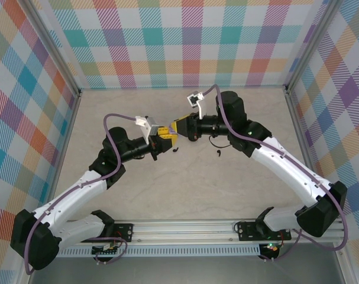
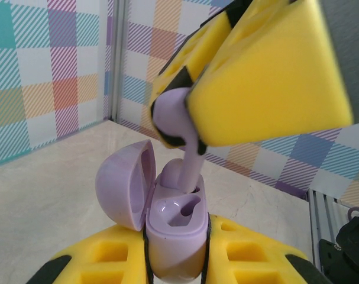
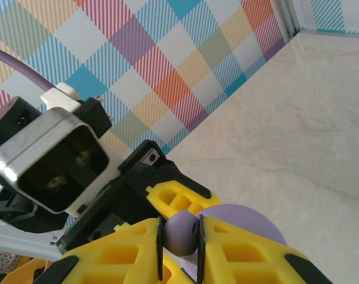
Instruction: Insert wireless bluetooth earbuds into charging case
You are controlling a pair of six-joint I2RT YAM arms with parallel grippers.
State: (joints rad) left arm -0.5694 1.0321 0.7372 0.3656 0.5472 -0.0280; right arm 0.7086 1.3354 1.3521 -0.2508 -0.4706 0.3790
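Observation:
My left gripper (image 2: 176, 244) is shut on the pale lilac charging case (image 2: 174, 254), held upright with its lid (image 2: 125, 183) swung open to the left. My right gripper (image 3: 179, 236) is shut on the head of a lilac earbud (image 3: 181, 232). In the left wrist view that earbud's stem (image 2: 192, 160) reaches down into the far slot of the case. The near slot (image 2: 180, 210) is empty. In the top view both grippers, left (image 1: 161, 142) and right (image 1: 180, 127), meet above the table's middle. Two black earbuds (image 1: 176, 149) (image 1: 219, 155) lie on the table near them.
The beige table (image 1: 185, 195) is ringed by checked walls (image 1: 191, 41) and a metal frame. The left arm's wrist camera (image 3: 55, 160) sits close to my right fingers. A rail (image 1: 185, 228) runs along the near edge between the arm bases.

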